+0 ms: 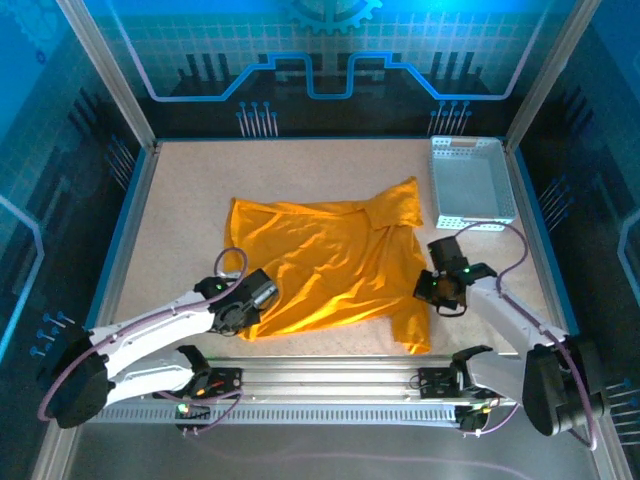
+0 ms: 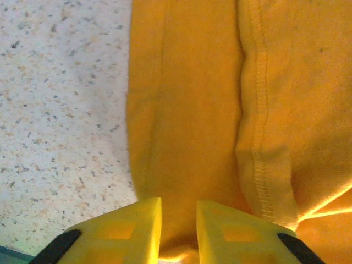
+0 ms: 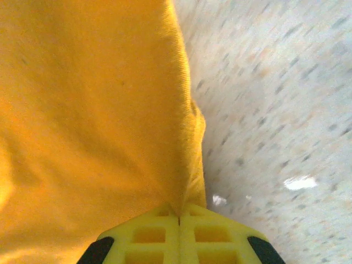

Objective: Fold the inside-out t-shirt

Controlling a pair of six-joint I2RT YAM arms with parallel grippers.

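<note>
The right gripper (image 3: 179, 219) has its 2 yellow jaws pressed together, pinching a fold at the edge of the orange-yellow t-shirt (image 3: 82, 110). From the pinch the cloth stands up in a narrow ridge, and its ribbed edge runs on away from the jaws. Just beside that edge lies the bare speckled surface (image 3: 275, 82), blurred, with 2 white flecks (image 3: 300, 182) on it near the jaws.

The left arm (image 1: 150, 335) and right arm (image 1: 505, 315) are clad in white shells with black joint housings. Lilac cables (image 1: 232, 249) are looped along each. Small green lights are noted at wrists and bases. The left gripper (image 2: 179, 212) and right gripper (image 3: 179, 215) are fitted with yellow moulded fingers, recessed with rectangular pockets and black-cornered.
</note>
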